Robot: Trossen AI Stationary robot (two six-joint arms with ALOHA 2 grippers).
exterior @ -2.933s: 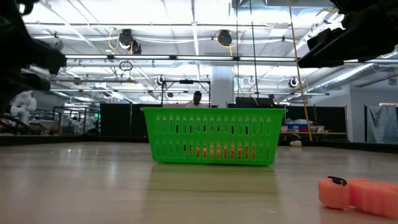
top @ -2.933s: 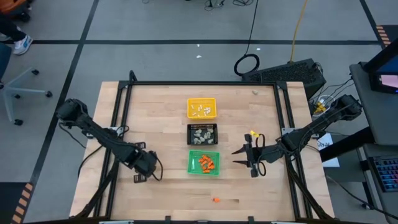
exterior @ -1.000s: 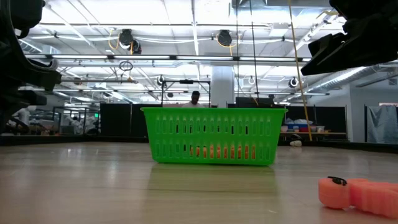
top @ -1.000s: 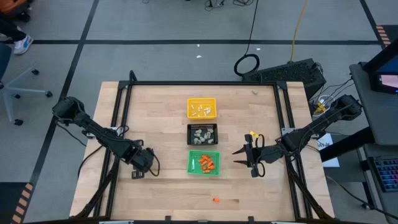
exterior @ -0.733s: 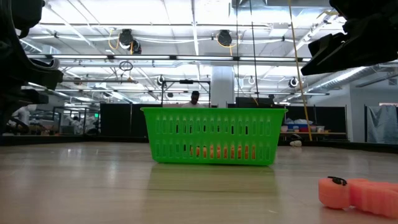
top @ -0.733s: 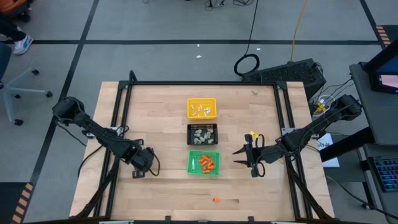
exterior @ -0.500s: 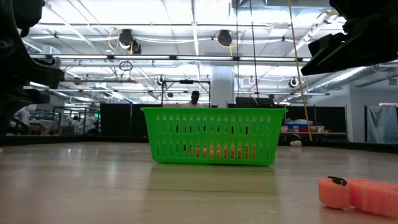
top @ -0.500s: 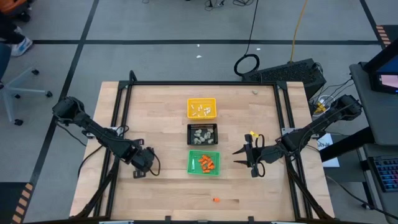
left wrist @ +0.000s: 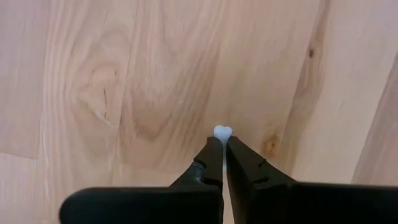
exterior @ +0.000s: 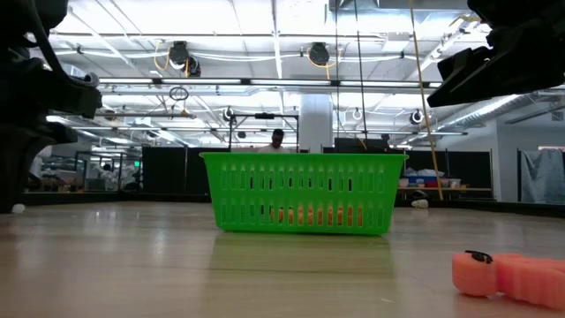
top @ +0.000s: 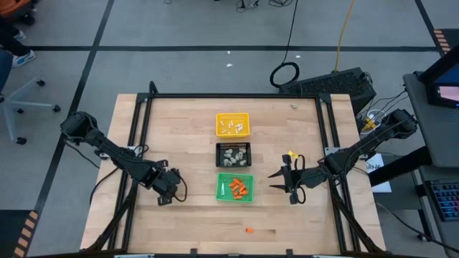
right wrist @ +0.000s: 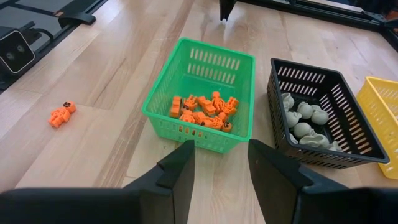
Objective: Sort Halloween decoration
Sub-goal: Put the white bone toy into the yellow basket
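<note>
Pale wooden worktop [top: 186, 122] carried 3 trays in a row: a yellow tray [top: 232, 124] with thin white sticks [top: 232, 127], a black tray [top: 233, 154] with beige-grey lumps [right wrist: 301, 121], and a green tray [top: 235, 187] with orange bits [right wrist: 204, 111]. Sorting looked nearly done. 1 orange figure [top: 249, 230] lay loose on the worktop, well apart from the green tray. The left gripper [left wrist: 222, 144] sat low near the worktop's left side, jaws together, pinched on a small white piece [left wrist: 222, 131], which probably belonged in the yellow tray. The right gripper [right wrist: 219, 163] waited beside the green tray, jaws apart and empty.
</note>
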